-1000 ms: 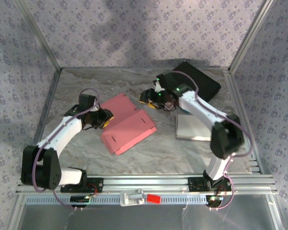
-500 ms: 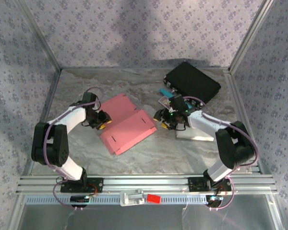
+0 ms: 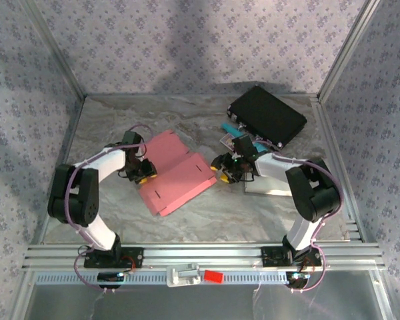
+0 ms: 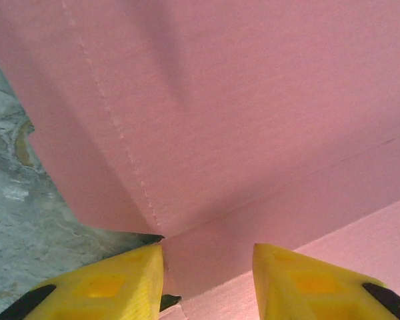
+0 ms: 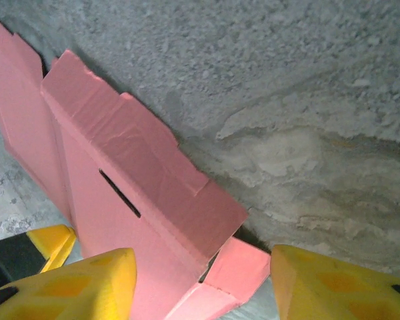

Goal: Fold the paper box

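The flat pink paper box (image 3: pixel 177 172) lies unfolded in the middle of the marble table. My left gripper (image 3: pixel 144 175) is at its left edge, jaws open around a creased panel (image 4: pixel 207 220), yellow fingertips (image 4: pixel 113 283) on either side of the fold. My right gripper (image 3: pixel 223 173) sits low at the box's right corner, open, with the slotted panel (image 5: pixel 133 200) and a small end flap (image 5: pixel 243 263) between its yellow fingers (image 5: pixel 87 283).
A black case (image 3: pixel 267 116) lies at the back right. A white sheet (image 3: pixel 270 183) rests under the right arm, with small teal and coloured items (image 3: pixel 235 132) behind it. Metal frame rails (image 3: pixel 200 253) run along the near edge.
Both arms have come down and closed in on the box: the left gripper lowered onto its left edge, and the right gripper dropped from behind the box to its right corner.
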